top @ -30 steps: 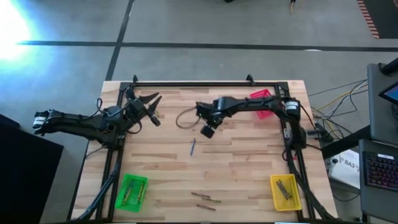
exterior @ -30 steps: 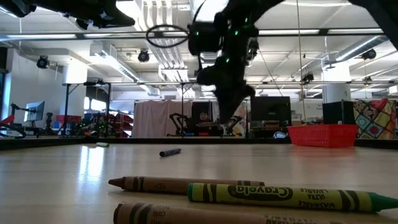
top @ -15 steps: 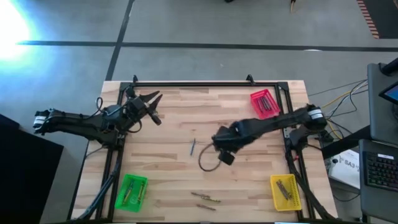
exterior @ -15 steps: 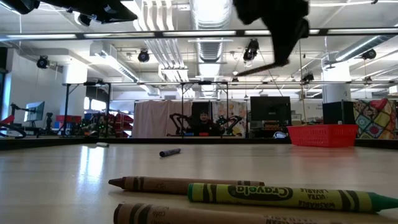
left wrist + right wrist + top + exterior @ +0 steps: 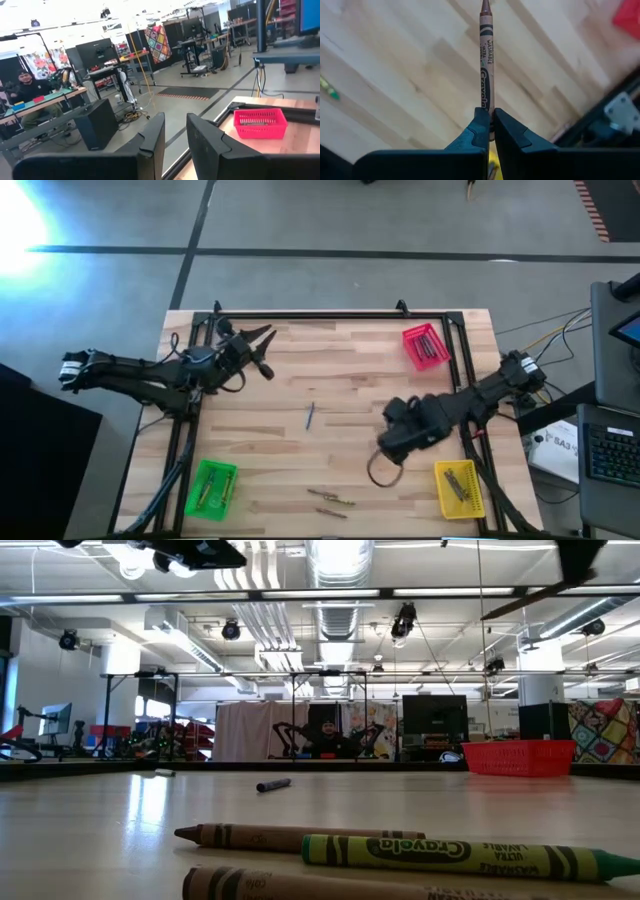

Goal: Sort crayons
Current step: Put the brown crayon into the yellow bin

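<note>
Your brown crayon (image 5: 486,55) sits pinched between the right gripper (image 5: 490,116) fingers (image 5: 512,134), gripped at its blunt end with the tip pointing straight out ahead, over bare wood. From above, you see that gripper (image 5: 400,442) over the counter (image 5: 270,460) on the right side, just left of the yellow tray (image 5: 459,489) at the near right corner; that tray has a few crayons lying in it.

You have more crayons loose on the counter. A blue crayon (image 5: 310,416) lies alone near the middle, well apart from both arms; at counter height it shows as a small dark stick (image 5: 273,784) far back. A small group of crayons (image 5: 331,499) lies at the near edge, between the green tray (image 5: 211,488) and the yellow one. Up close these are a brown one (image 5: 260,836), a green one (image 5: 470,857) touching it in front, and another brown one (image 5: 300,885) nearest the camera.

The green tray, at the near left corner, holds several crayons. The red tray (image 5: 423,347) sits at the far right of the counter, also with crayons inside.

Your left gripper (image 5: 260,351) moves above the far left of the counter, its fingers (image 5: 152,140) spread a little with nothing between them. Beyond them, its wrist camera looks across to the red tray (image 5: 260,123) and into the room, where a person (image 5: 27,90) sits at a desk.
</note>
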